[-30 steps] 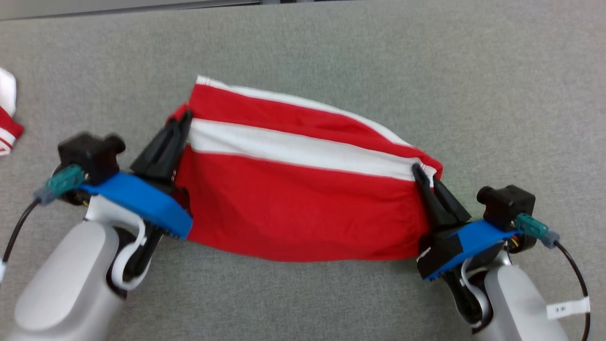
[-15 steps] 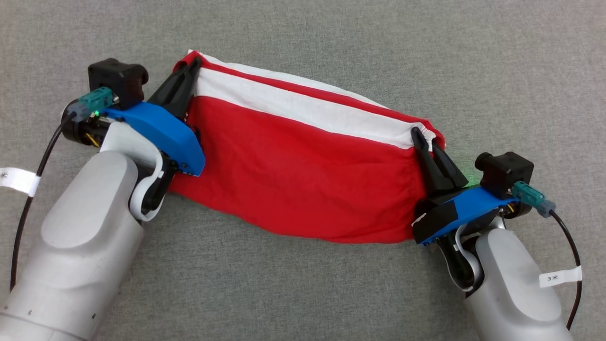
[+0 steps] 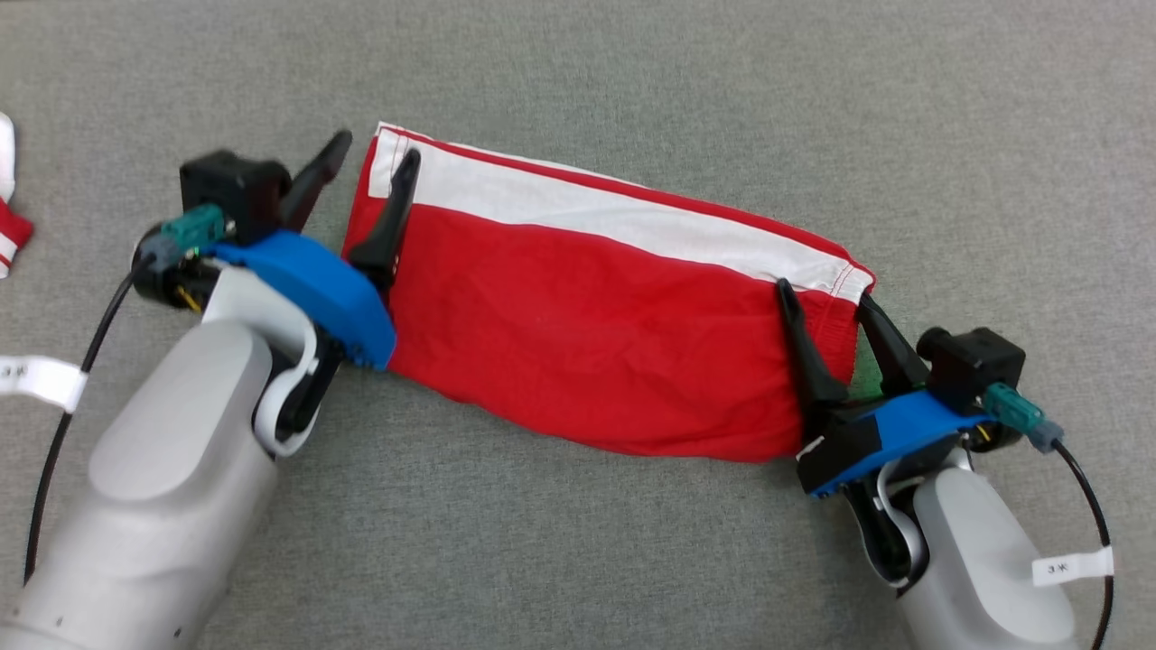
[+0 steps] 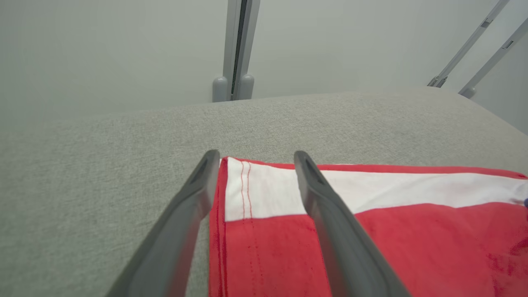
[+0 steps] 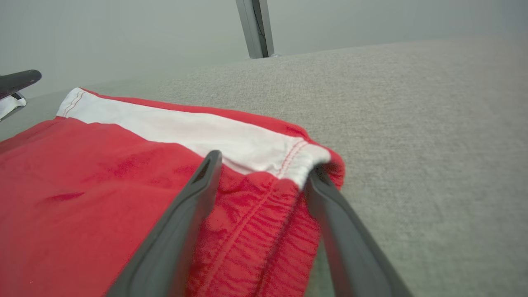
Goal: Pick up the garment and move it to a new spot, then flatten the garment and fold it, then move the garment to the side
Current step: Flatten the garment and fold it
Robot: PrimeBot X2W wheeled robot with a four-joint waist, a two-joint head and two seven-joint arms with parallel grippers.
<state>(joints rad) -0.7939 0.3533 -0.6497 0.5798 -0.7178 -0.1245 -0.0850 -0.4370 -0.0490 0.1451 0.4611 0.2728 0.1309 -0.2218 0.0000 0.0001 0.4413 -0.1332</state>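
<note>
The garment [image 3: 596,316] is red with a white stripe along its far edge, folded into a long band lying flat on the grey surface. My left gripper [image 3: 375,149] is open at the garment's left end, one finger over the cloth and one off its edge, as the left wrist view shows over the garment [image 4: 371,231] with the left gripper [image 4: 253,154]. My right gripper [image 3: 826,293] is open astride the gathered right end, seen in the right wrist view as the garment [image 5: 103,177] under the right gripper [image 5: 264,159].
The grey fabric-covered table [image 3: 632,72] stretches all round the garment. Another red and white cloth [image 3: 11,212] lies at the far left edge of the head view. Metal posts [image 4: 235,49] stand beyond the table's far edge.
Both grippers held the garment's ends lifted and stretched; now both have opened and the garment lies flat. The head camera has also shifted.
</note>
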